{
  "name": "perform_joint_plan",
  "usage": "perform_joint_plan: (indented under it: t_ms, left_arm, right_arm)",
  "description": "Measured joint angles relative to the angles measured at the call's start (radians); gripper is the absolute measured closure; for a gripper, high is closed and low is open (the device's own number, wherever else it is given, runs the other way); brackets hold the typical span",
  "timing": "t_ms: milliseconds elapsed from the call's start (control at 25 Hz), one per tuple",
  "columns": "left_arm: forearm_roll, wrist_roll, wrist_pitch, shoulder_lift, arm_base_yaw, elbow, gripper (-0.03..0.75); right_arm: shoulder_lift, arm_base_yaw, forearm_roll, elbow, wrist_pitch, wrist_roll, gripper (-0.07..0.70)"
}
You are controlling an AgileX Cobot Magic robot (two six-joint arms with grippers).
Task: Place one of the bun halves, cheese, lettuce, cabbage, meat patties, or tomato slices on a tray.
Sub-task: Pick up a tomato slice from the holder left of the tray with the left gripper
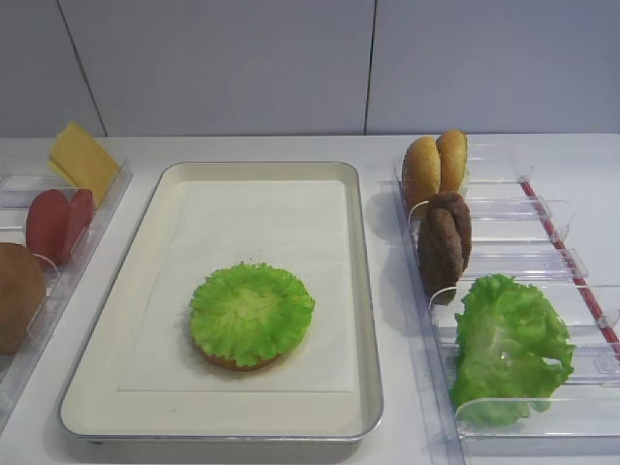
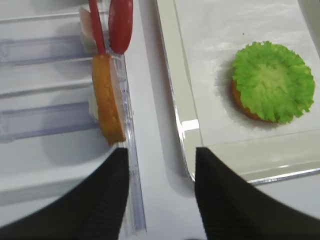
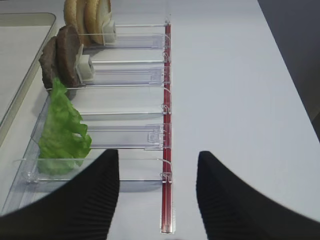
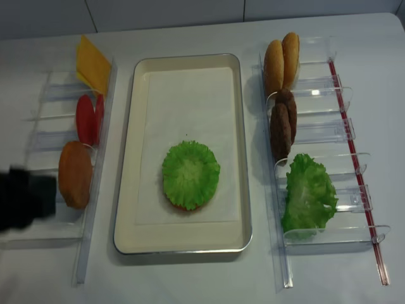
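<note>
- Left wrist view first: my left gripper [image 2: 160, 192] hangs with its fingers half open and nothing between them, above the strip of table between the left bins and the tray [image 2: 172, 65].
- Just ahead of my left finger, a bun half [image 2: 107, 97] stands on edge in its clear bin [image 2: 50, 125]; beyond it the tomato slices [image 2: 120, 25] stand upright too.
- Right of me on the tray liner sits the round lettuce [image 2: 272, 80] on top of a bun base, orange crust peeking out underneath.
- So I judge a stack is started: base and leaf are down, next layer wanted.
- Right wrist view: my right gripper [image 3: 158, 192] is also parted and empty, well above the near end of the right bins, with the loose lettuce leaf [image 3: 62, 132] just ahead on the left.
- Further up that row, the meat patties [image 3: 60, 57], then more bun halves at the far end.
- Far left corner in the high view: the cheese [image 1: 82, 160] leans in its bin.
- Next move, as I read it: pick one piece, straddle its edge, close, lift clear of the divider, carry it over the rim.
</note>
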Motion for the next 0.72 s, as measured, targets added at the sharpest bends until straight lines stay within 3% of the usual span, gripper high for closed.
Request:
perform_joint_plan:
  t_ms: [400,720]
  left_arm:
    - [0.000,0.061,-0.038,0.583,0.000,-0.319,0.398]
    - [0.043,0.050,-0.030,0.875,-0.029,-0.494,0.398]
  right_arm:
    - [0.000,0.000,0.000,0.000,0.000,0.000,0.253]
    - [0.000,0.000,0.000,0.000,0.000,0.000,0.253]
